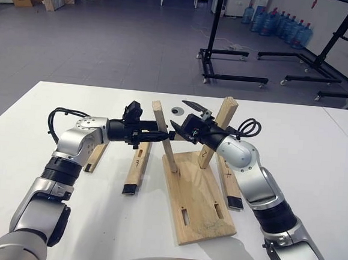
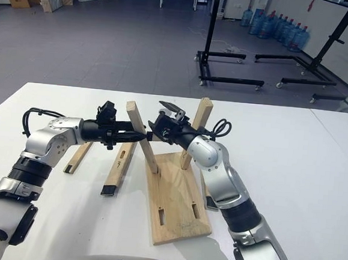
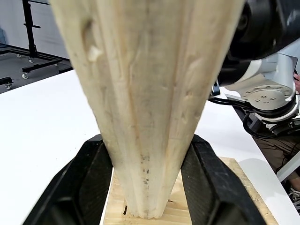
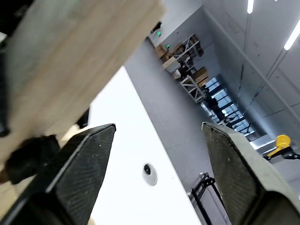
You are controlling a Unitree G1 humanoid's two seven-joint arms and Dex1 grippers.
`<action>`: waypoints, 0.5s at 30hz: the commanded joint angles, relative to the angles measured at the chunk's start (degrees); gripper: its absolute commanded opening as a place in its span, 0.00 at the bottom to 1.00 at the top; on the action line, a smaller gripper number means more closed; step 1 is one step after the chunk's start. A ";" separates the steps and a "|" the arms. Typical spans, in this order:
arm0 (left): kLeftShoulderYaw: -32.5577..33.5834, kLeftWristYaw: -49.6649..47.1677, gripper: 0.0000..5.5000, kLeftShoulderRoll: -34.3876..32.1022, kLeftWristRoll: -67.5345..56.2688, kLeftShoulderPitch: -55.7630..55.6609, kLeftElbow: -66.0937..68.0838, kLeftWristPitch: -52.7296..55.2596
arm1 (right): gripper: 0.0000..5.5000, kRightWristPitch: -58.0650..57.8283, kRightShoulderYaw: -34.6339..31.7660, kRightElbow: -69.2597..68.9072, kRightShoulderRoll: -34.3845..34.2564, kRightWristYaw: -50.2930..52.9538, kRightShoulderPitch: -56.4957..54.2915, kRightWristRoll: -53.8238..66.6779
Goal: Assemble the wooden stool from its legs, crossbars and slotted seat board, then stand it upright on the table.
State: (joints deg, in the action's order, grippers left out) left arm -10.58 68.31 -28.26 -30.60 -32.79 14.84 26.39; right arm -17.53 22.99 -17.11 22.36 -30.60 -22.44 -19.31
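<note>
Looking through the left eye view first, how do the arms sit?

Both reach in over the white worktop [image 1: 293, 145] and meet above the seat board [image 1: 200, 195]. The left gripper [image 1: 160, 134] comes in level from the left, its jaws pinching a tilted leg [image 1: 169, 157] partway up. The right gripper [image 1: 184, 117] faces it from the other side, arm bent at the elbow, jaws spread and holding nothing.

And the wood?

It is pale and unfinished. The seat board lies flat near the worktop's middle, with two slots showing at its near end. The tilted leg stands on the far end, its top leaning left. A second leg [image 1: 223, 116] stands beside it, its top leaning right. Three loose wooden pieces [image 1: 135, 172] with dark ends lie on the worktop, two left of the board and one just right of it, under the right forearm.

Any writing?

There are small dark pen marks on the pieces. The piece right of the board carries a cross; the second leg carries a 2.

The right eye view?

It shows the same scene, with the right jaws plainly apart.

Left wrist view?

Two black fingers [image 3: 86, 187] press the leg's flanks, and its lower end touches the board.

Right wrist view?

Its fingers [image 4: 82, 164] stand wide apart. The worktop and a small round disc [image 4: 148, 169] are seen between them, and blurred wood crosses one corner.
</note>
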 commanded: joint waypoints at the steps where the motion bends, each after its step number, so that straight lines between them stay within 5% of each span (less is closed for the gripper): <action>1: -4.21 0.03 0.36 -0.12 4.78 2.49 1.74 2.97 | 0.62 -7.61 3.62 -0.83 2.32 -5.93 3.74 -1.10; 15: -9.38 -0.15 0.36 2.36 8.22 1.00 3.03 2.95 | 0.62 -5.55 4.88 5.45 3.26 -6.37 5.62 0.15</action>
State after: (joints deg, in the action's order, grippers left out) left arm -13.14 68.99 -28.01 -28.58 -35.26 16.17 26.56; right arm -21.58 24.59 -18.48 24.61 -34.12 -23.00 -20.18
